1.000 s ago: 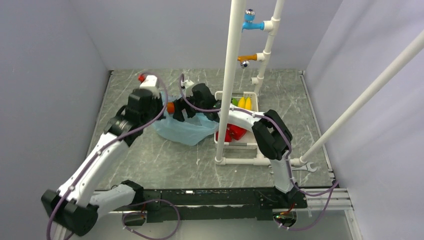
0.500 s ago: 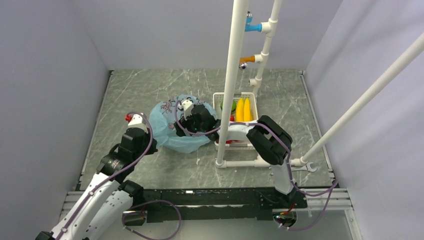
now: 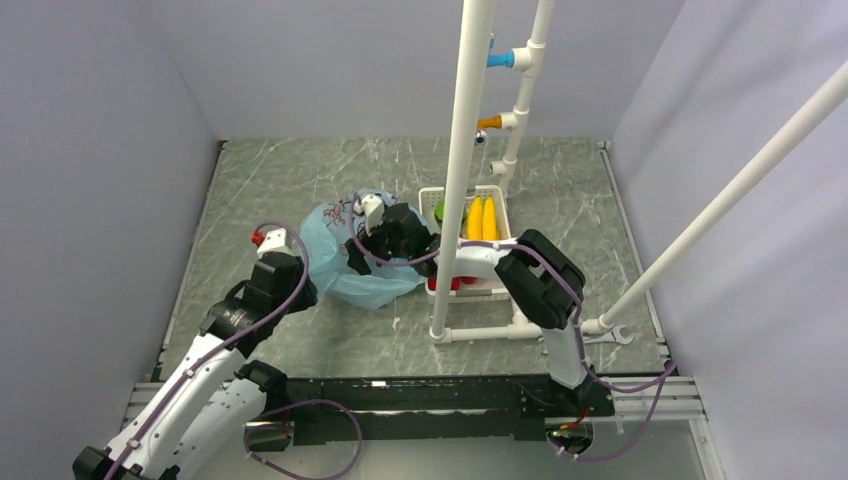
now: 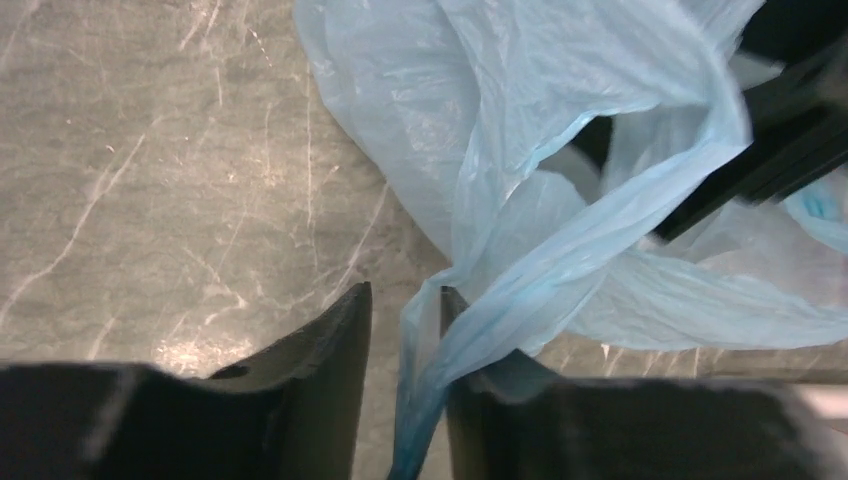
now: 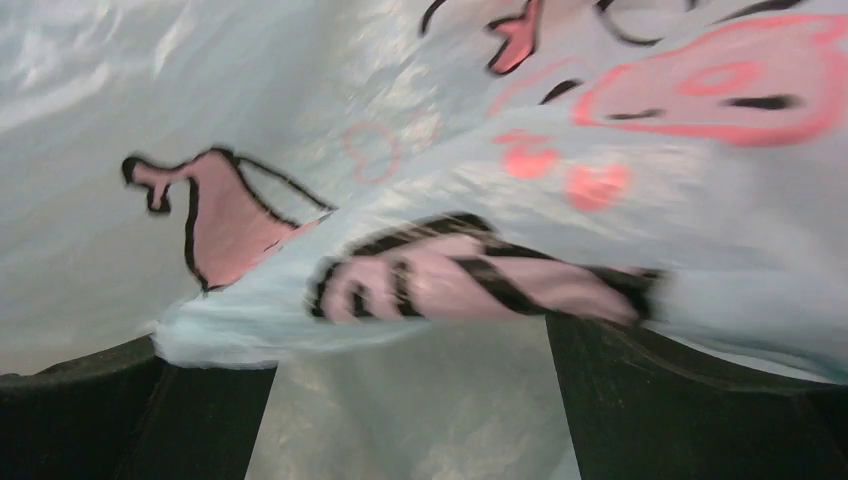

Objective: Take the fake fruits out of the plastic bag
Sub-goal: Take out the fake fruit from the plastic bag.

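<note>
Stretching its handle through barely parted left tool [image 4: 405,300], plastic bag [image 3: 372,290], right tool [image 5: 405,345] wide open

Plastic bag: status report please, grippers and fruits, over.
Left gripper barely open, plastic bag strand loose between. Right gripper wide open, against bag. Bananas in white basket; no fruit visible in bag. White post close by basket.

Same build on left arm [image 3: 200,365] and right arm [image 3: 563,350]: white shells on the long links, pretty chunky black housings at the joints. Loose purple cables [image 3: 296,262] looping along both. Small red knob [image 3: 258,238] on the left wrist's white block [image 3: 274,241]. Plain matte black fingers [image 4: 325,370] on left end effector [image 4: 405,310] and right end effector [image 5: 400,360], gently curved.
</note>
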Robot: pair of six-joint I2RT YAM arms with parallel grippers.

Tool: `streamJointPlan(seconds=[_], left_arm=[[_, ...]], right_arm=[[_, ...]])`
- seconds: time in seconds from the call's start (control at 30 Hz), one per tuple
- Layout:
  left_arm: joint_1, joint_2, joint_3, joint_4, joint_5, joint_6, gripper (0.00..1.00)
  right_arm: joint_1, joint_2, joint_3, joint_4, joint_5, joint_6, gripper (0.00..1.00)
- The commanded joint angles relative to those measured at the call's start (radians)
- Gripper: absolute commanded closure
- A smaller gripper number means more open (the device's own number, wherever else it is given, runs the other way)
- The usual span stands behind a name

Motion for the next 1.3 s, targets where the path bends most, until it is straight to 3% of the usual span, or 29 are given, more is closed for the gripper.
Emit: streamJointPlan(seconds=[0.0, 0.07, 0.13, 0.23, 0.33, 0.5, 0.73, 0.8, 0.83, 0.9, 0.97, 1.03, 1.17, 1.27], left_arm=[[0.001, 0.063, 0.09, -0.02, 0.026, 0.034, 0.52], [0.005, 0.09, 0.145, -0.034, 0.053, 0.07, 0.33], [0.022, 0.119, 0.227, -0.06, 0.089, 0.107, 0.24], [0.08, 0.164, 0.384, -0.067, 0.213, 0.171, 0.01], [0.165, 0.27, 0.543, -0.094, 0.337, 0.193, 0.01], [0.177, 0.46, 0.682, -0.121, 0.379, 0.266, 0.01], [0.175, 0.49, 0.529, -0.085, 0.271, 0.348, 0.01], [0.175, 0.462, 0.462, -0.05, 0.271, 0.348, 0.1], [0.176, 0.449, 0.425, -0.035, 0.254, 0.347, 0.21], [0.175, 0.43, 0.38, -0.033, 0.192, 0.336, 0.47], [0.176, 0.407, 0.341, -0.022, 0.163, 0.332, 0.79], [0.175, 0.386, 0.31, -0.001, 0.162, 0.328, 0.97], [0.176, 0.348, 0.254, 0.023, 0.189, 0.296, 1.0], [0.175, 0.298, 0.206, 0.019, 0.176, 0.275, 1.0]], right_arm=[[-0.096, -0.026, 0.065, 0.104, -0.198, 0.229, 0.0], [-0.119, -0.021, 0.08, 0.106, -0.234, 0.27, 0.0], [-0.133, -0.025, 0.078, 0.113, -0.261, 0.289, 0.0], [-0.144, -0.033, 0.081, 0.105, -0.274, 0.315, 0.0], [-0.151, -0.035, 0.073, 0.138, -0.289, 0.375, 0.0], [-0.151, 0.009, 0.113, 0.156, -0.257, 0.439, 0.0], [-0.149, 0.111, 0.222, 0.112, -0.15, 0.367, 0.0], [-0.15, 0.164, 0.272, 0.112, -0.152, 0.332, 0.0], [-0.151, 0.189, 0.308, 0.091, -0.154, 0.315, 0.0], [-0.15, 0.234, 0.361, 0.077, -0.139, 0.292, 0.0], [-0.15, 0.27, 0.396, 0.085, -0.132, 0.284, 0.0], [-0.149, 0.309, 0.441, 0.079, -0.118, 0.297, 0.0], [-0.129, 0.36, 0.457, 0.133, -0.066, 0.332, 0.0], [-0.101, 0.36, 0.454, 0.098, 0.06, 0.341, 0.0]])
